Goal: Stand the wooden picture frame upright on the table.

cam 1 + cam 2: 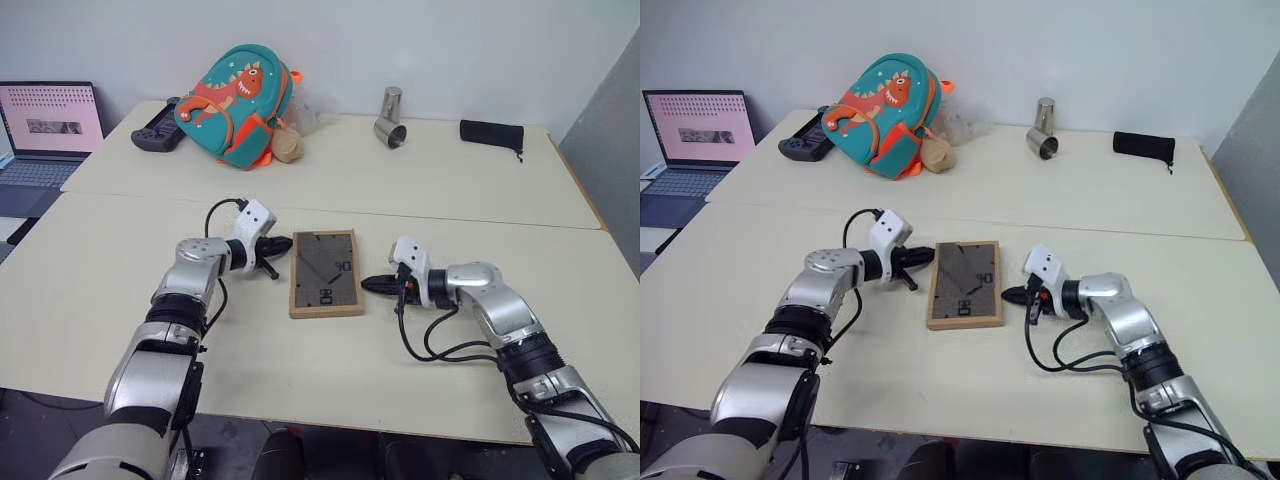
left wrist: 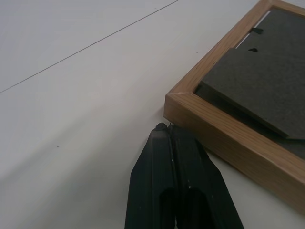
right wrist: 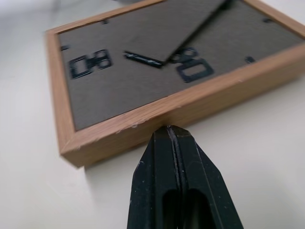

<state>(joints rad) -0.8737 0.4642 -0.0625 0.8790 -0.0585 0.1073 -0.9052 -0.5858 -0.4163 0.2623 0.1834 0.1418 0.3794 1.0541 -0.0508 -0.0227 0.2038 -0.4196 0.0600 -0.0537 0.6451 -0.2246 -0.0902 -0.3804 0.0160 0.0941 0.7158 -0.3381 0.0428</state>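
The wooden picture frame lies flat on the table, face down, its dark grey back panel and stand up. My left gripper is shut with nothing in it, its tips at the frame's upper left corner; whether they touch the wood I cannot tell. On the other side, my right gripper is shut and empty too. It points at the frame's right edge, tips just short of the wood.
At the back of the table are a teal dinosaur backpack, a dark game controller, a metal cup on its side and a black pouch. A laptop stands at the far left. The slab seam runs behind the frame.
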